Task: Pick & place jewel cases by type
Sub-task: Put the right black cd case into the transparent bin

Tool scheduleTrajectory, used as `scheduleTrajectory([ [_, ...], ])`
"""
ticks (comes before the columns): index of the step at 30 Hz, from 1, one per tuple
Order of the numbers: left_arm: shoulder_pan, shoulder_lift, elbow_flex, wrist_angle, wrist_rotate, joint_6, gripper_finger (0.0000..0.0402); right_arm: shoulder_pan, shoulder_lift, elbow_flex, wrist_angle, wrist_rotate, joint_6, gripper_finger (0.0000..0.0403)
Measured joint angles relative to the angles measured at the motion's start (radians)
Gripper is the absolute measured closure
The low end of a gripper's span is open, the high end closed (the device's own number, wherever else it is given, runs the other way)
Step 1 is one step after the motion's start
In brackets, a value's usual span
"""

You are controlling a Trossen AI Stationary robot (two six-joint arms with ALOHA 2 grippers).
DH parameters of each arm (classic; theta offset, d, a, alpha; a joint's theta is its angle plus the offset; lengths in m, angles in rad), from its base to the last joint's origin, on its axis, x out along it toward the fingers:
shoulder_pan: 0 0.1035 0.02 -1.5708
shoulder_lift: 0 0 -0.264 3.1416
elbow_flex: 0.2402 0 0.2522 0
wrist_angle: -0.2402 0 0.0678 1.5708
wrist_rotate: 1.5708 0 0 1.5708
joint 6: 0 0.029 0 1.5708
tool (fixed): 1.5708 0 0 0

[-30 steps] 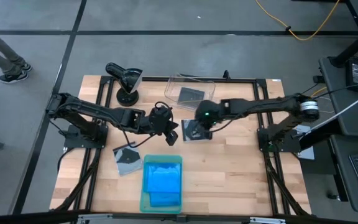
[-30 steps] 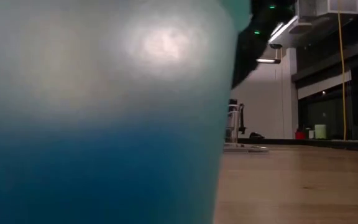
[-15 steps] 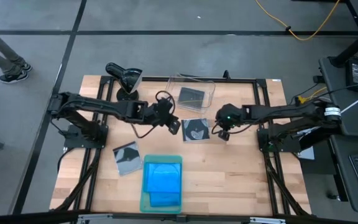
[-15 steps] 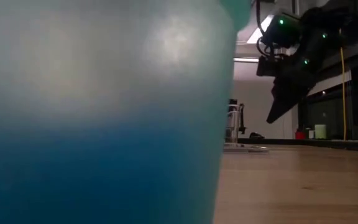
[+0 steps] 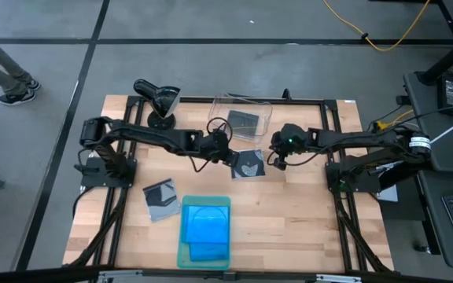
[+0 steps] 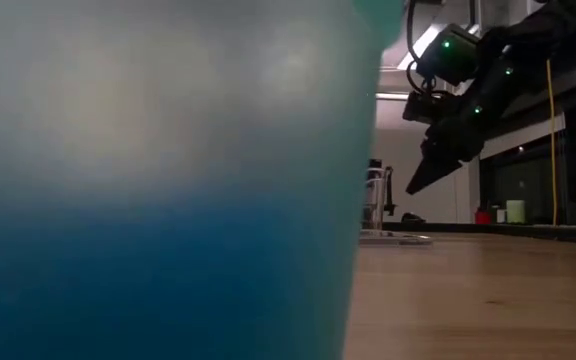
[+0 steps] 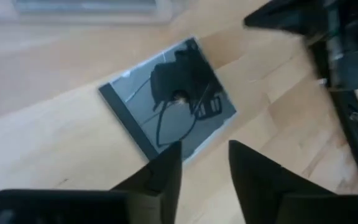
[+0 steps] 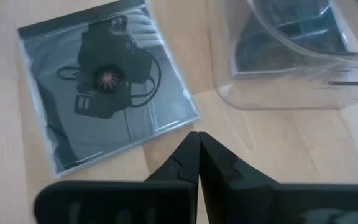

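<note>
Your grey disc case (image 5: 248, 164) lies flat mid-table, no readable label. Second grey case (image 5: 241, 121) in clear bin (image 5: 220, 107); third (image 5: 160, 199) beside green tray (image 5: 183, 253) holding blue cases (image 5: 205, 226). Left gripper (image 7: 202, 171) fingers parted, empty, at case edge. Right gripper (image 8: 197, 155) pinched closed, empty, beside case.

Even overhead light fills the high view, shadows soft. The low view is dim, a blurred tray wall (image 6: 168, 180) carrying a pale glare patch; the left wrist view smears.
</note>
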Motion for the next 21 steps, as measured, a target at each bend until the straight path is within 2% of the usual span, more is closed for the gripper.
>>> scheduleTrajectory([
  [5,0.002,0.065,0.000,0.025,0.032,-0.061,0.0233,-0.018,0.010,0.000,-0.001,-0.028,0.000,0.0393],
  [9,0.002,0.111,0.000,0.021,0.057,-0.084,0.0213,-0.020,0.050,-0.021,0.033,-0.054,0.002,0.0393],
  [21,0.002,0.203,0.000,0.027,0.081,-0.113,0.0206,-0.021,0.206,-0.077,0.141,-0.164,0.026,0.0393],
])
